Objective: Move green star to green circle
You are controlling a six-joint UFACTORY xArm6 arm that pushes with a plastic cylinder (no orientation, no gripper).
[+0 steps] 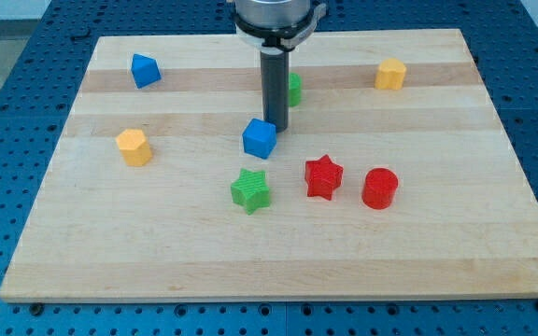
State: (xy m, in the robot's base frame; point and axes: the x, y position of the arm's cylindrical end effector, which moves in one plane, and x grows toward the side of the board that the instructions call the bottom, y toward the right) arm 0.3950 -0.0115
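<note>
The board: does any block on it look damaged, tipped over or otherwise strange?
Nothing stands out. All the blocks sit flat and whole on the board. Only the green block is half hidden behind the rod, and my tip is beside the blue cube, above the green star.

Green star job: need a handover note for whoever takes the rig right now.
My tip is down on the board, right beside the blue cube, at its upper right edge.
The green star sits below the blue cube, apart from my tip, with the red star to its right.
The green circle is mostly hidden behind the rod, near the view's top.
Done: nothing visible; star and circle are far apart.
Left: get my tip under the star and push it up, likely skirting the blue cube.
</note>
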